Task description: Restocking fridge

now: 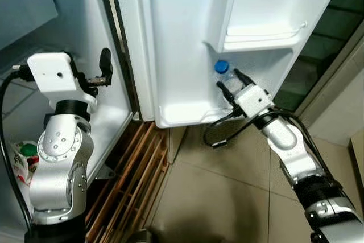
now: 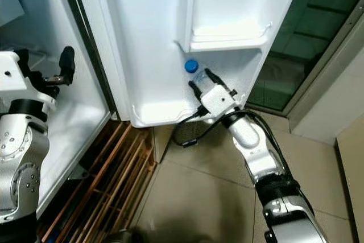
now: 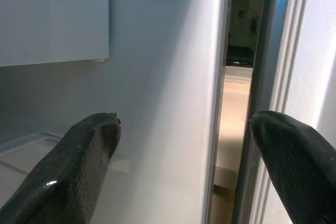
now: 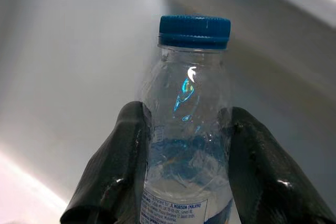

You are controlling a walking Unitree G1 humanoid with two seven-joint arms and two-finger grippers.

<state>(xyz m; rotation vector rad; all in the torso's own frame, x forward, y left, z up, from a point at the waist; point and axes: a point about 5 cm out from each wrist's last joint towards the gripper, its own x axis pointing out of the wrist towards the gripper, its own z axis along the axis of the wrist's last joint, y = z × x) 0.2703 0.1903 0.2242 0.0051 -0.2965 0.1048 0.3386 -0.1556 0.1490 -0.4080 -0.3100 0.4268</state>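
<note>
The right gripper (image 1: 230,83) is clenched on a clear water bottle (image 4: 187,129) with a blue cap (image 1: 221,66), its two black fingers (image 4: 113,177) pressing the sides just below the shoulder so that the neck and cap stay free. The bottle stands upright, held in the lower door shelf (image 1: 187,115) of the open fridge door (image 1: 170,38), close to that shelf's middle and under the smaller upper door shelf (image 1: 261,41). Gripping it at mid-body seems meant to keep it vertical while it goes behind the shelf's front lip; whether its base already rests on the shelf floor cannot be told, since the lip hides it. The left gripper (image 1: 104,71) is released, fingers spread apart and holding nothing, and it sits at the hinge edge between the fridge wall (image 3: 157,77) and the door, probably to keep the door from swinging shut while the right arm stocks the shelf.
</note>
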